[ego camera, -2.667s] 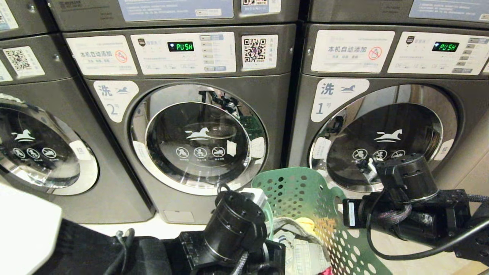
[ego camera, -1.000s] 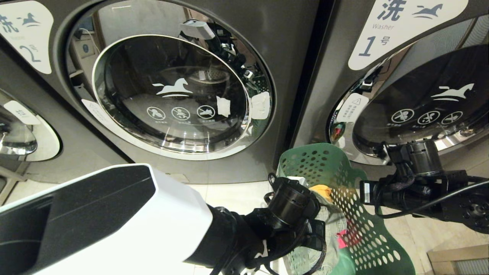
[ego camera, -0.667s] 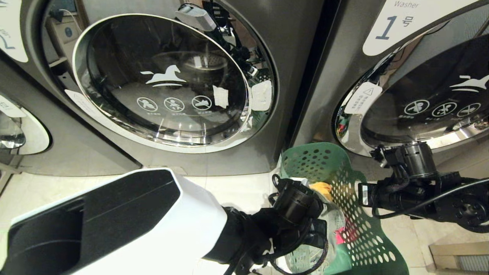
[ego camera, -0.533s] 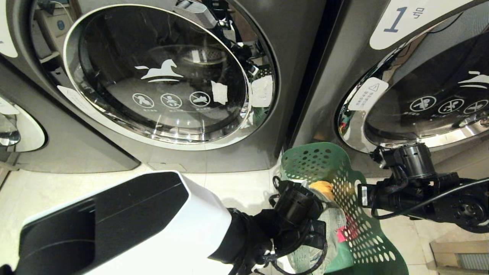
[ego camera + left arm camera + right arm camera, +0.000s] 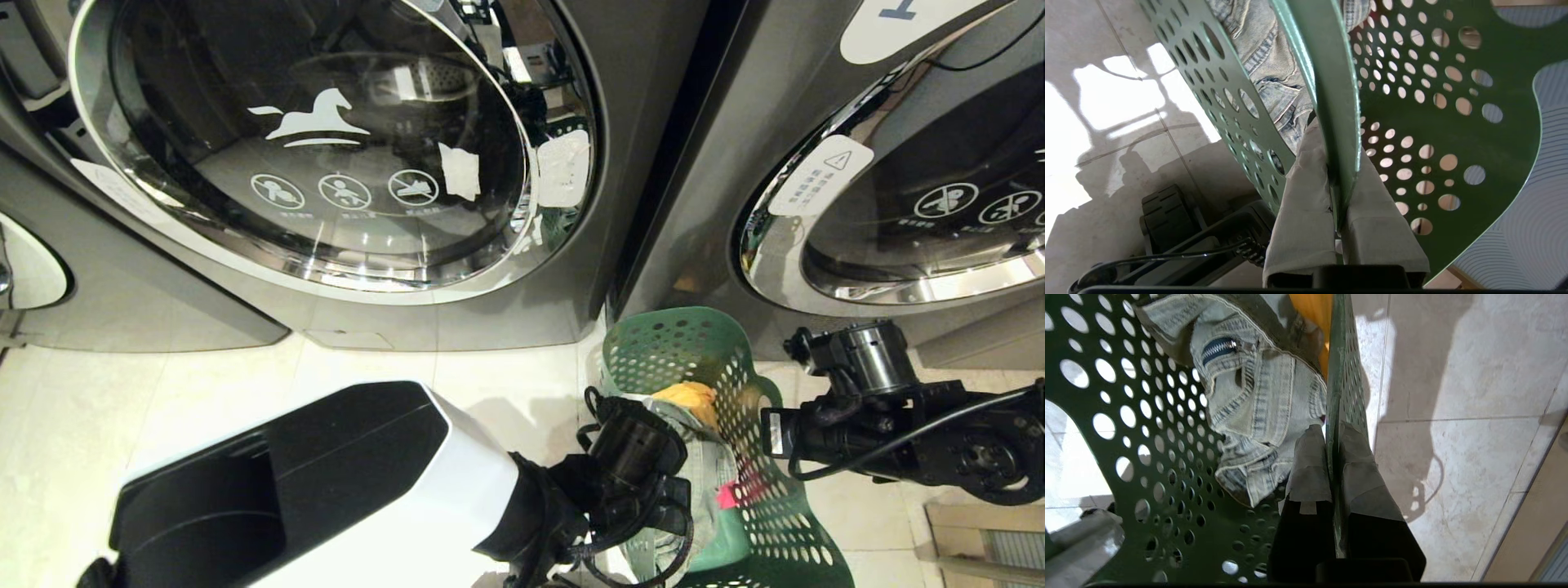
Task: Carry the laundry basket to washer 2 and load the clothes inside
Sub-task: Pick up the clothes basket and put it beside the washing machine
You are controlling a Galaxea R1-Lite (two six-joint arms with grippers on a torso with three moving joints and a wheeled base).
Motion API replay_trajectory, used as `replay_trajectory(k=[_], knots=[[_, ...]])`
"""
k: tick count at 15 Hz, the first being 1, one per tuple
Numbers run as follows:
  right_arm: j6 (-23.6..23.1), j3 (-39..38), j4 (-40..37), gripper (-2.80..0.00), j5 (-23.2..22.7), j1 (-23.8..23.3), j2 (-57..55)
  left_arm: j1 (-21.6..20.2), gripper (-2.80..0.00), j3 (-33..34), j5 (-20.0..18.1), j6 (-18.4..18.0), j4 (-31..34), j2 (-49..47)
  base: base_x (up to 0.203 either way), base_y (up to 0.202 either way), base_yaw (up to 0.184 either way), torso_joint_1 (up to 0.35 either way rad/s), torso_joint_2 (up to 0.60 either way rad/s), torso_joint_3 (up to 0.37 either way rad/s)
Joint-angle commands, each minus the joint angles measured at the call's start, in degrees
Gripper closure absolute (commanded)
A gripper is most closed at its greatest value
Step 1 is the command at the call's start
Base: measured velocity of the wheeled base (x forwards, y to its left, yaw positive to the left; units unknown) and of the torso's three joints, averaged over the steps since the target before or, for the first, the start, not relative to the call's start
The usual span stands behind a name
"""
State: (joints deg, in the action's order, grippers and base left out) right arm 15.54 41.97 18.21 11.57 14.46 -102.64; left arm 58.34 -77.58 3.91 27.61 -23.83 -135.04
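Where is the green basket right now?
In the head view, the laundry basket sits low right of centre, before the gap between two washers, pinched by the left gripper and right gripper.

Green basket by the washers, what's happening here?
Both arms hold the dark green perforated plastic laundry basket by opposite walls: the left gripper and the right gripper are each clamped on a wall edge. Faded denim trousers and a yellow cloth lie inside. The basket is low over the tiled floor, before two dark grey front-load washers, doors closed.

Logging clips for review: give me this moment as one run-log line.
phase: carrying | left hand: shut on laundry basket wall | right hand: shut on opposite wall | clothes: inside | washer door: closed
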Motion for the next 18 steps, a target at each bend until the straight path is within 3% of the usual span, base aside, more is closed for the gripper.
replay_trajectory(k=[1, 3, 10, 13, 14, 18], knots=[[0.05, -1.42, 3.73, 0.00, 0.11, -0.02, -2.91, -0.69, 0.00, -0.47, 0.04, 0.08, -0.12, -1.60, 0.000, 0.000, 0.000, 0.000, 0.00, 0.000], [-0.07, -2.86, 8.20, 0.00, 0.29, 0.04, -4.50, -0.91, 0.00, -0.52, 0.04, -0.19, -0.43, -2.14, 0.000, 0.000, 0.000, 0.000, 0.00, 0.000], [-0.51, -1.80, 8.34, 0.00, 0.30, 0.04, -5.12, -2.21, 0.00, -1.45, 0.14, 0.30, -0.85, -3.00, 0.000, 0.000, 0.000, 0.000, 0.00, 0.000], [-0.51, -1.63, 8.43, 0.00, 0.21, 0.04, -5.56, -2.44, 0.00, -3.46, 2.17, 0.86, -0.52, -4.46, 0.000, 0.000, 0.000, 0.000, 0.00, 0.000], [-0.51, -1.63, 8.43, 0.00, 0.21, 0.04, -5.68, -2.44, -2.80, -4.02, 2.96, 0.62, -0.75, -5.29, 0.000, 0.000, 0.000, 0.000, 0.00, 0.000], [-0.44, -1.28, 8.43, 0.00, 0.25, -0.04, -6.04, -2.53, -2.80, -4.16, 3.67, 0.25, -0.25, -5.49, 0.000, 0.000, 0.000, 0.000, 0.00, 0.000]])
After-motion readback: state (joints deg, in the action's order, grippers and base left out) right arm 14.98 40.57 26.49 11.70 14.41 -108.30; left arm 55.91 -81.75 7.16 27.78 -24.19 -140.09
